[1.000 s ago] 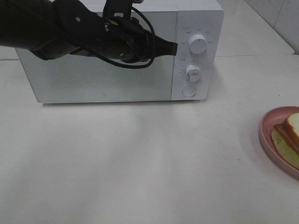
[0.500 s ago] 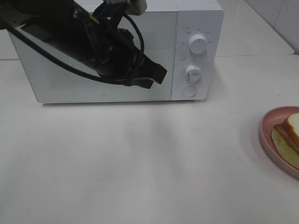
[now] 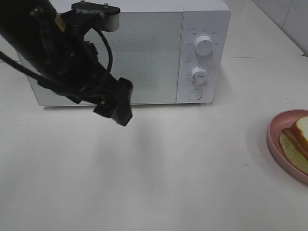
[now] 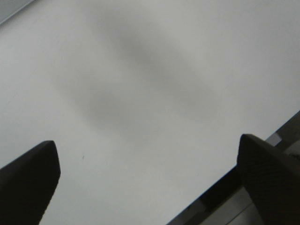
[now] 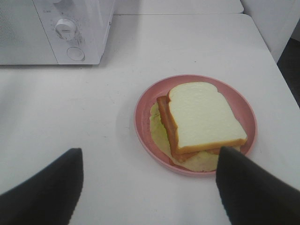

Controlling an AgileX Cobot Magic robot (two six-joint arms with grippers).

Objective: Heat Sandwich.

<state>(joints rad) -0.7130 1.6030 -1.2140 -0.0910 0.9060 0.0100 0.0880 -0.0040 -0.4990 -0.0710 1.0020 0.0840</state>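
Left gripper [image 4: 147, 180] hovering over table [image 3: 192, 168], jaws spread, empty. Right gripper [image 5: 150, 187] hanging gaping above sandwich [image 5: 199, 119] on pink plate [image 5: 145, 124].

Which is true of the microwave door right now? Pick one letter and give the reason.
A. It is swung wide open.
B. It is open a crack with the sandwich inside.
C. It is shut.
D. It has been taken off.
C. In the high view the door of the microwave sits flush with the control panel, while the sandwich lies on the pink plate out on the table.
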